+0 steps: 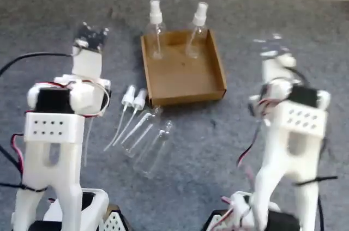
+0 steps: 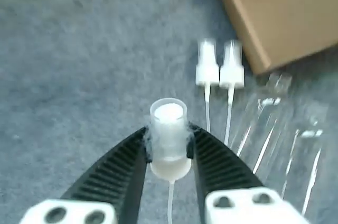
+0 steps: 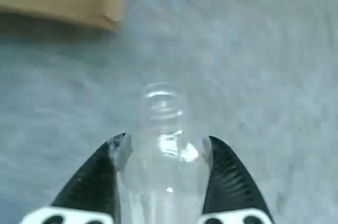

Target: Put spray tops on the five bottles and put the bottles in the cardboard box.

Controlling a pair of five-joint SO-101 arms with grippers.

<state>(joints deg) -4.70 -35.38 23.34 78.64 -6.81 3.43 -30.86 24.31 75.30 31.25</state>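
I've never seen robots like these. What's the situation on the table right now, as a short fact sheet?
left gripper: shut on a spray top
right gripper: shut on an uncapped bottle
cardboard box: two capped bottles standing at its far side
loose spray tops: two, side by side on the table near the box's corner
bare bottles: two, lying beside the loose tops
progress: two of five bottles capped and boxed

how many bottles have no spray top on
3: a first bottle and a second bottle lie near the cardboard box; a third bottle is in the right gripper.
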